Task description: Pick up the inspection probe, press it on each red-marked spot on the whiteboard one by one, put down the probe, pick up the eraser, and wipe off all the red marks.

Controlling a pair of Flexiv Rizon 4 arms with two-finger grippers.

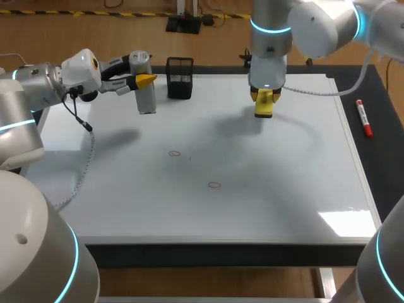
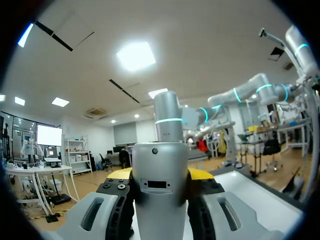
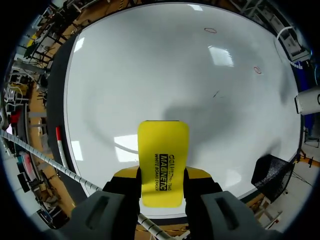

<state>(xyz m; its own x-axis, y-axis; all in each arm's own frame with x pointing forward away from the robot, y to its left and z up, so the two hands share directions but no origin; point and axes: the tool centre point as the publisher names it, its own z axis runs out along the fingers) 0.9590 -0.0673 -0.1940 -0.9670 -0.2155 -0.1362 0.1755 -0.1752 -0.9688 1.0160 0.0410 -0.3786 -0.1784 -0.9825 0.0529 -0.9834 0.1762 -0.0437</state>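
Two sets of jaws are at work, and each is closed on one thing. The left jaws grip the inspection probe [image 2: 160,190] from both sides, one yellow tip against each flank. The grey cylinder is held upright in the air over the whiteboard's [image 1: 271,189] far left part. Its base is clear of the surface. The right jaws are clamped on the long sides of the yellow eraser [image 3: 162,160]. It hangs over the whiteboard's far edge, right of the middle, and its shadow falls on the board toward the centre.

One black mesh pen holder [image 1: 180,77] stands on the whiteboard's far edge just beside the probe. It sits between the probe and the eraser, well apart from the eraser.

Two red circles [image 1: 175,153] are drawn on the whiteboard. One is left of the centre. The other [image 1: 214,185] is nearer the front edge and closer to the middle. One small dark fleck [image 1: 190,158] sits just beside the first circle. Both circles are well apart from the probe and the eraser.

One cable [image 1: 85,158] droops from the left arm [image 1: 38,82] over the whiteboard's left edge. One red marker [image 1: 364,118] lies off the whiteboard's right edge on the dark table [image 1: 385,145].
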